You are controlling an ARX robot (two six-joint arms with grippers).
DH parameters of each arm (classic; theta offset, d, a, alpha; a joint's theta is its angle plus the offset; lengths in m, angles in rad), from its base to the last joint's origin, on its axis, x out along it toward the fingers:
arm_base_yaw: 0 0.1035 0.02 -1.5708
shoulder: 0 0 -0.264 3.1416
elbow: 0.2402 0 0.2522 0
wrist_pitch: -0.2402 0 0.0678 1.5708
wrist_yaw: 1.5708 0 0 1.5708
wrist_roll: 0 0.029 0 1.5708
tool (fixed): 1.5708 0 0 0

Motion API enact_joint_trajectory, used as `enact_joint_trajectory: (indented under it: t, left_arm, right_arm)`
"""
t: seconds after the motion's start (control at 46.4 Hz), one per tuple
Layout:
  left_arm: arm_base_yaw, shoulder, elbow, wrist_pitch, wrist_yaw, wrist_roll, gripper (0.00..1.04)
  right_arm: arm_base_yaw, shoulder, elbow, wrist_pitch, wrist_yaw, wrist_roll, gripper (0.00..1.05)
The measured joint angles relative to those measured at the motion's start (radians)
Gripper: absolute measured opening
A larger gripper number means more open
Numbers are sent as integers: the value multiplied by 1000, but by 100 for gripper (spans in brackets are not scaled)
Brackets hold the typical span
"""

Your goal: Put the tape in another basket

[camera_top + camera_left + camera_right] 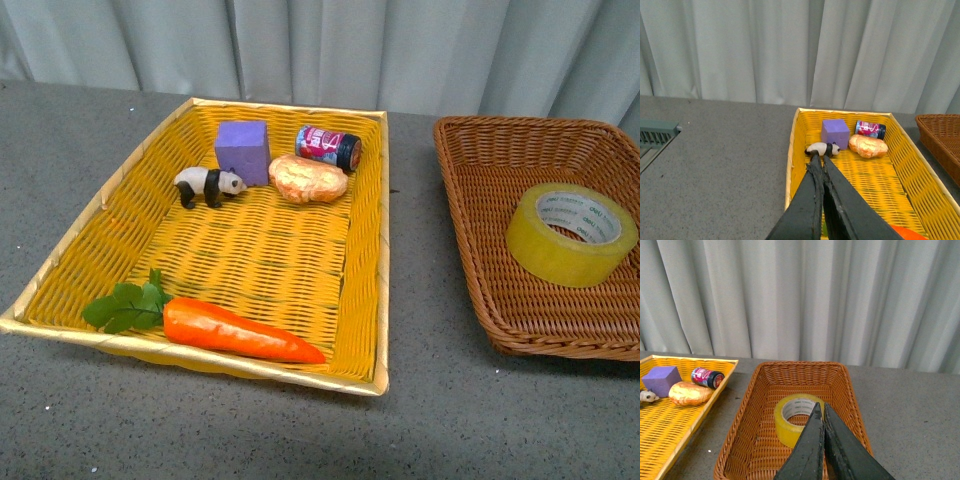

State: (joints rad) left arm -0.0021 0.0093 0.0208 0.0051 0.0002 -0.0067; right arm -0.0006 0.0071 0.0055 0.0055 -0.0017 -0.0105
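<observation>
The tape (572, 234), a wide yellow roll with a white printed core, lies flat in the brown wicker basket (480, 250) at the right. It also shows in the right wrist view (792, 418), inside the same basket (747, 440). My right gripper (820, 406) is shut and empty, held above the tape and apart from it. My left gripper (819, 159) is shut and empty, over the yellow basket (792, 165), near a toy panda (822, 148). Neither arm shows in the front view.
The yellow basket (100, 215) holds a toy panda (208, 185), a purple block (243, 150), a small can (328, 147), a bread roll (308, 179) and a carrot (235, 331). Both baskets stand on a grey table. A grey curtain hangs behind.
</observation>
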Motion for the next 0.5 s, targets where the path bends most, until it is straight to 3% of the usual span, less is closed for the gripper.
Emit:
enact_joint_trajectory:
  t: [0.108,0.151,0.302,0.496]
  left_arm:
    - [0,-4,0,-2,0,0,4]
    - [0,-4,0,-3,0,0,11]
    - [0,-5,0,-3,0,0,47]
    - [0,-5,0,-3,0,0,75]
  right_arm:
    - [0,-3,0,-3,0,0,1]
    - [0,-3,0,-4,0,0,3]
    - [0,-3,0,-4,0,0,38]
    - [0,-3,0,-4,0,0,67]
